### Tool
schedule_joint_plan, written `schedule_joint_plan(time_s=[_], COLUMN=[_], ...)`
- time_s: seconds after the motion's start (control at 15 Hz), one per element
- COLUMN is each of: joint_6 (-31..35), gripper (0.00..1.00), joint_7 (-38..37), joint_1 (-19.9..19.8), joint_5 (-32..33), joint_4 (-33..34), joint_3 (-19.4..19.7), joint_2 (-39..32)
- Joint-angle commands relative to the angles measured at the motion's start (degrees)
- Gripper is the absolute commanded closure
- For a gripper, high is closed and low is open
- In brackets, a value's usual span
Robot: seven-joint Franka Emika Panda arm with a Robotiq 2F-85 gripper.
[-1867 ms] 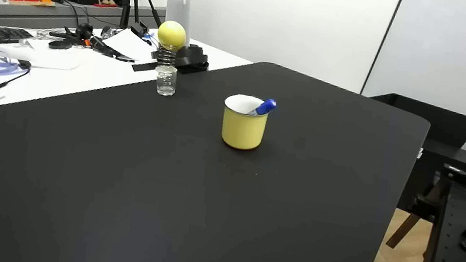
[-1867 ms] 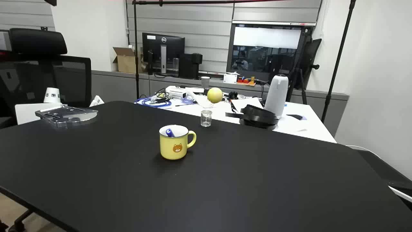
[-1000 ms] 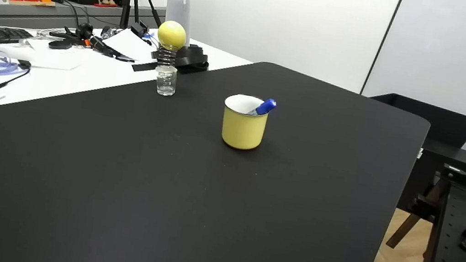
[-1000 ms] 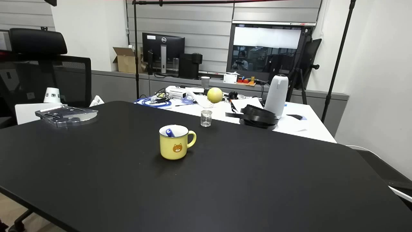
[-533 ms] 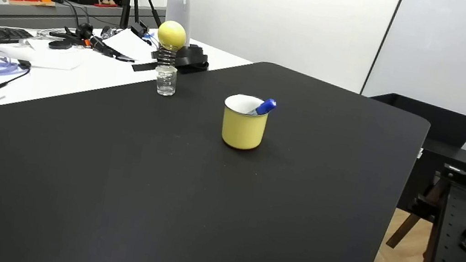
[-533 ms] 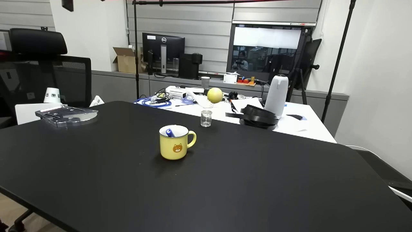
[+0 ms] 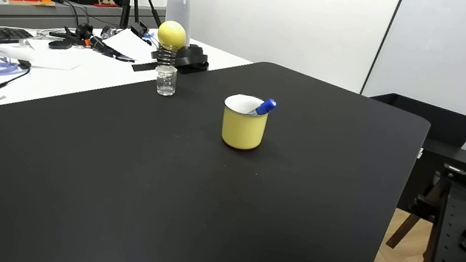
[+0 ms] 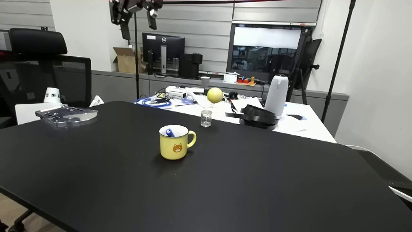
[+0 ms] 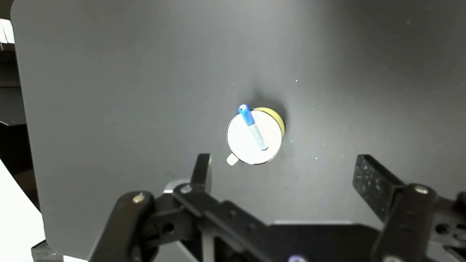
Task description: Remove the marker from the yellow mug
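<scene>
The yellow mug stands upright on the black table in both exterior views (image 7: pixel 242 130) (image 8: pixel 167 148). The blue marker leans inside it, its blue cap end sticking out past the rim in an exterior view (image 7: pixel 266 106); its cap also shows in an exterior view (image 8: pixel 170 132). The wrist view looks down into the mug (image 9: pixel 240 143), with the marker (image 9: pixel 252 126) slanting across its white inside. My gripper (image 9: pixel 284 160) is wide open and empty. In an exterior view the gripper (image 8: pixel 139 30) hangs high above the table, well above the mug and apart from it.
A clear glass jar (image 8: pixel 206 119) stands on the table behind the mug. A yellow ball (image 7: pixel 172 35) shows above the jar in an exterior view. A clear plastic plate (image 8: pixel 67 115) lies at the table's far left. A white side table with cables and a white device (image 8: pixel 276 95) adjoins.
My gripper has come into an exterior view from the top left, moving right and down, with both fingers now showing. The mug and marker have not moved.
</scene>
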State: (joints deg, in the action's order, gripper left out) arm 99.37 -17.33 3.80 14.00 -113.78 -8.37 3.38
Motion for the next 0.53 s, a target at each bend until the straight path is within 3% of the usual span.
schedule_joint_plan(time_s=[0.0, 0.13, 0.2, 0.47], joint_6=[4.5, 6.9, 5.1, 5.6], gripper=[0.0, 0.0, 0.0, 0.0], joint_7=[-4.5, -6.2, -2.9, -2.8], joint_1=[0.0, -0.3, 0.3, 0.6], joint_5=[2.1, 1.0, 0.9, 0.8], joint_4=[-1.1, -2.6, -1.1, -1.3], joint_3=[1.5, 2.6, 2.3, 2.6], joint_2=[-2.9, -3.8, -3.8, -4.6])
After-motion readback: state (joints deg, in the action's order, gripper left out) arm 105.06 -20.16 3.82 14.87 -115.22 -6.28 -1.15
